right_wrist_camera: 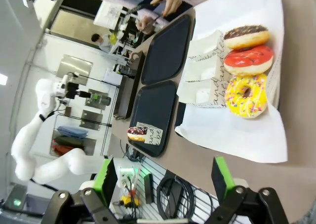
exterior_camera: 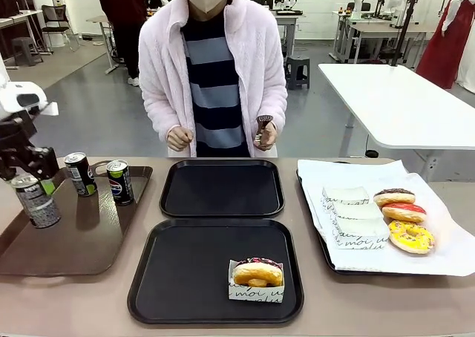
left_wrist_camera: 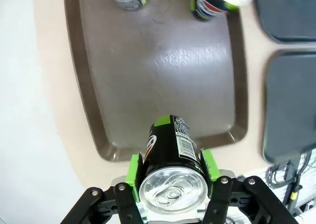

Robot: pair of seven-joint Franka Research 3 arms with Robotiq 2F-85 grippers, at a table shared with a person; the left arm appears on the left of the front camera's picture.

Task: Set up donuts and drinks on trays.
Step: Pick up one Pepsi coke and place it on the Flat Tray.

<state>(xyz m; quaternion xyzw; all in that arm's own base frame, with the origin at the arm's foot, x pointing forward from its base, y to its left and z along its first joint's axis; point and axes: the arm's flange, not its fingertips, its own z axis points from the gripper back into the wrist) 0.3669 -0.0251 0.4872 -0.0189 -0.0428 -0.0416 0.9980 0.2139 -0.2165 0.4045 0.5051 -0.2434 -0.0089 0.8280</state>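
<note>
Could drop or tip the drink can (left_wrist_camera: 170,147), pinched only near its top by the left gripper (left_wrist_camera: 171,170), onto the brown tray (left_wrist_camera: 163,86) rim.

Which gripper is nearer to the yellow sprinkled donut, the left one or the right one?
Right. The right gripper hovers open off the table edge nearest the yellow sprinkled donut; the left gripper is far across, over the brown tray, jaws on a drink can.
</note>
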